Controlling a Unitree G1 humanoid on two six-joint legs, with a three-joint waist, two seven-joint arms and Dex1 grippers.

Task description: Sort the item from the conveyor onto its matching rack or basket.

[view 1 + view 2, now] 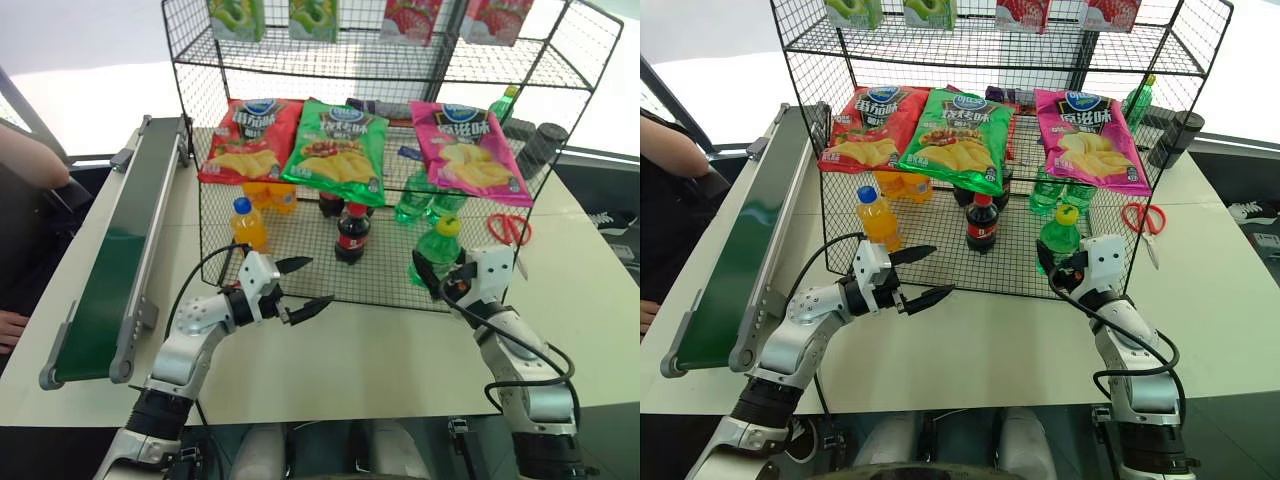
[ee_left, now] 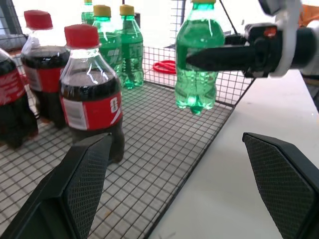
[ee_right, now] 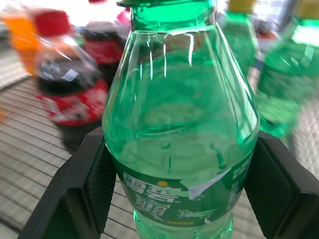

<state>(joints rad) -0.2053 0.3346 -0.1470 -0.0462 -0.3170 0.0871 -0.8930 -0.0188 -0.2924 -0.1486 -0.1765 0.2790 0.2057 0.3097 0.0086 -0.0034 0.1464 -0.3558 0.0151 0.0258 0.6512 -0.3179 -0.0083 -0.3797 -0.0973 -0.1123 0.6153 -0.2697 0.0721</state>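
**Holding the green soda bottle at the basket's front edge**

Gripping the small clear-green soda bottle (image 3: 182, 149) around its labelled middle, the right gripper (image 1: 437, 272) has its two black fingers (image 3: 97, 184) pressed against either side of the bottle's body. The bottle stands upright with its yellow cap (image 1: 449, 225) on top, lifted clear of the surface, and is held right at the open front edge of the black wire rack (image 1: 400, 70), at the right end of the wide low basket (image 2: 164, 149). From the head views I cannot tell whether it is just inside that edge or just in front of it; the left wrist view shows its base hanging above the front rim.

The left gripper (image 1: 305, 286) hovers over the white table (image 1: 380, 360) in front of the basket, its fingers (image 2: 84, 184) spread wide with nothing between them, pointing toward the bottle.

Inside the basket stand an orange drink bottle (image 1: 247, 224) with a blue cap, dark cola bottles (image 1: 351, 232) with red caps, and more green soda bottles (image 1: 415, 197) near the back. Three crisp bags, red (image 1: 250, 140), green (image 1: 335, 150) and pink (image 1: 465, 148), lie on the tier above. The dark green conveyor (image 1: 115, 260) runs along the table's left side, well apart from both grippers, with no item on the belt. Red scissors (image 1: 510, 228) lie on the table to the right of the rack.
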